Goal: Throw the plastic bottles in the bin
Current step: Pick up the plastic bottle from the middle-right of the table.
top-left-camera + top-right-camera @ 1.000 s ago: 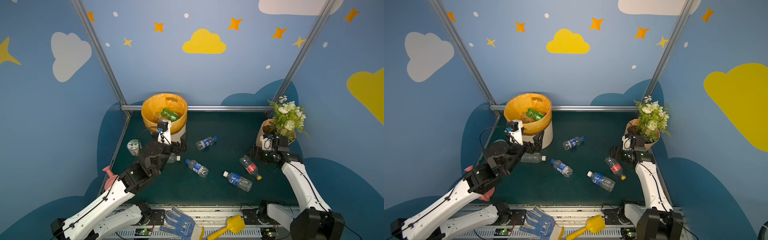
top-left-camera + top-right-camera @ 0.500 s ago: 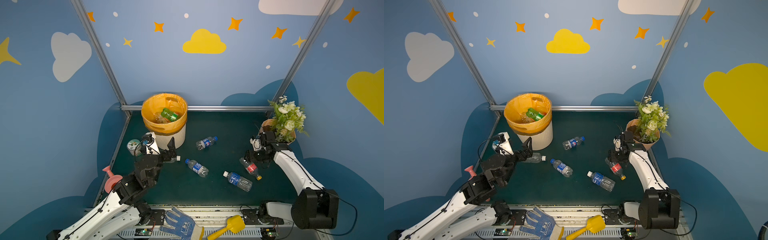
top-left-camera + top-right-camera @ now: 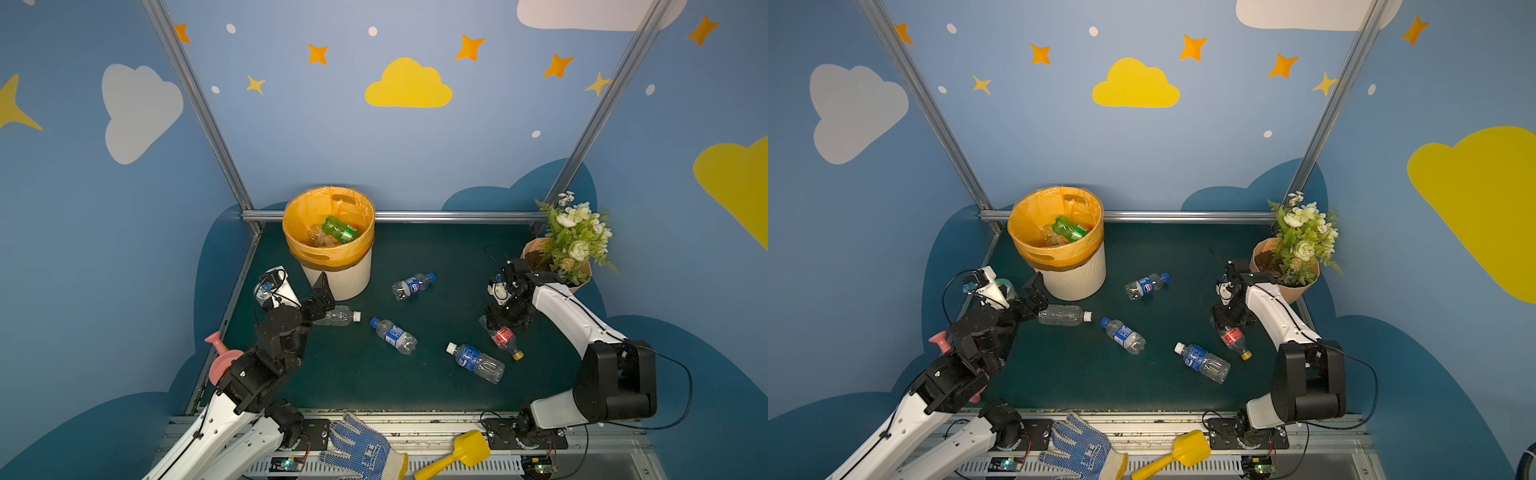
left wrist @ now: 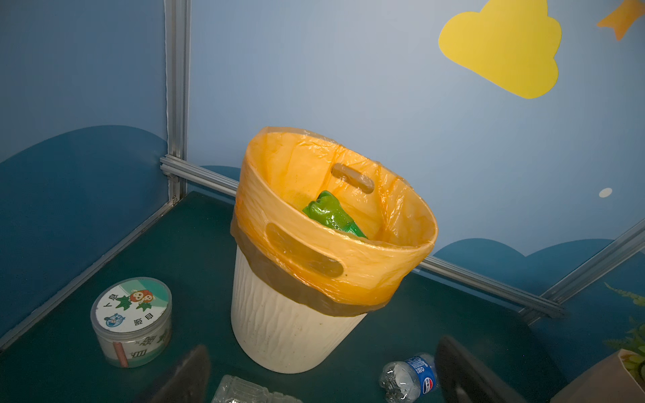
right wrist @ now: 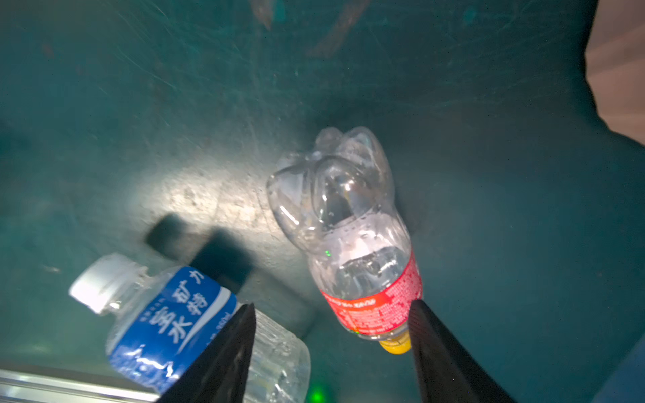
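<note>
The cream ribbed bin (image 3: 338,280) with its orange liner holds a green bottle (image 3: 338,229) and others. Several plastic bottles lie on the green mat: a clear white-capped one (image 3: 338,316), a Pepsi one (image 3: 411,286), a blue-capped one (image 3: 392,336), a blue-labelled white-capped one (image 3: 473,360), and a red-labelled yellow-capped one (image 3: 503,337). My left gripper (image 3: 328,305) is open, its jaws straddling the clear bottle's base (image 4: 244,392) without touching. My right gripper (image 5: 331,307) hovers open over the red-labelled bottle (image 5: 349,244), one finger beside its label. It hides that bottle's base in both top views.
A short jar with a green-white lid (image 4: 131,321) stands left of the bin. A peach flower pot (image 3: 557,259) sits at the back right, just behind my right arm. A pink object (image 3: 220,359) is at the mat's left edge. A glove (image 3: 361,449) and yellow scoop (image 3: 461,453) lie on the front rail.
My left arm came down and back from the bin to the clear bottle. My right gripper swung from beside the flower pot to over the red-labelled bottle, and its jaws narrowed.
</note>
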Tool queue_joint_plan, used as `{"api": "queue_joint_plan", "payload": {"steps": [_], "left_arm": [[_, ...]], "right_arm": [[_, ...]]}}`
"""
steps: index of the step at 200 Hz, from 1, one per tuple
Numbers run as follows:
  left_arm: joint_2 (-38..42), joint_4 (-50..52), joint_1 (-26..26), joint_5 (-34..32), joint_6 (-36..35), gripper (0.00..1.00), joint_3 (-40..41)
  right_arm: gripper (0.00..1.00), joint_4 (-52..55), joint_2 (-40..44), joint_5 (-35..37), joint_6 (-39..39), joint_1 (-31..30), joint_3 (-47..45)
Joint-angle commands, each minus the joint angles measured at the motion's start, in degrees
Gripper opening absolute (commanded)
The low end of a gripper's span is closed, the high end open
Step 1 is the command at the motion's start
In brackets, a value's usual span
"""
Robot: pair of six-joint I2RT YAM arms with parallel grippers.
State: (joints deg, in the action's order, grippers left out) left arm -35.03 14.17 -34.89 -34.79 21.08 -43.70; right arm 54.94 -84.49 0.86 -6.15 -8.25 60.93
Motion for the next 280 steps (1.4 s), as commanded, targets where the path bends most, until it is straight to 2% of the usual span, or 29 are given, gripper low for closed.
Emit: {"api": "queue_joint_plan", "payload": {"steps": [1, 27, 54, 91, 144, 178, 208, 219, 232, 244, 280], "left_arm": [[0.4, 1.8, 1.3, 3.3, 0.0, 1.0, -1.1], [0.6, 1.8, 1.9, 4.2, 0.1, 1.0, -0.8], [0.5, 2.3, 2.5, 5.1, 0.3, 1.0, -0.7], [1.4, 3.1, 3.0, 5.2, 0.7, 1.0, -0.4], [2.0, 4.2, 3.4, 5.1, 0.9, 1.0, -0.5], [2.1, 4.5, 3.6, 5.2, 1.3, 1.0, -0.5], [2.4, 5.6, 3.7, 4.9, 1.8, 1.0, -0.7], [2.5, 5.7, 3.7, 4.7, 1.9, 1.0, -0.5], [2.8, 5.8, 3.7, 4.6, 2.0, 1.0, -0.5], [2.9, 6.1, 3.7, 4.4, 2.1, 1.0, -0.7], [2.8, 6.3, 3.7, 4.6, 2.7, 1.0, -0.4]], "right_arm": [[0.66, 2.2, -1.4, 1.5, -2.1, -0.2, 0.8], [0.66, 0.9, -4.5, 1.9, -3.3, 0.0, 0.6], [0.61, 0.3, -9.0, 2.1, -3.9, 0.0, 1.5], [0.62, -2.7, -11.0, -0.8, -4.5, -0.1, 0.5], [0.61, -5.0, -14.0, -1.4, -3.9, -0.5, 0.8], [0.69, -5.5, -16.1, -1.3, -3.6, -0.8, 2.3], [0.7, -6.6, -16.7, -2.1, -3.2, -0.8, 2.6], [0.67, -6.6, -16.9, -2.2, -3.1, -0.8, 2.9], [0.57, -6.5, -16.5, -2.2, -2.9, -0.8, 3.3], [0.52, -6.4, -15.3, -2.3, -2.7, -0.8, 3.3], [0.5, -5.0, -9.4, -3.0, -2.4, -0.8, 4.9]]}}
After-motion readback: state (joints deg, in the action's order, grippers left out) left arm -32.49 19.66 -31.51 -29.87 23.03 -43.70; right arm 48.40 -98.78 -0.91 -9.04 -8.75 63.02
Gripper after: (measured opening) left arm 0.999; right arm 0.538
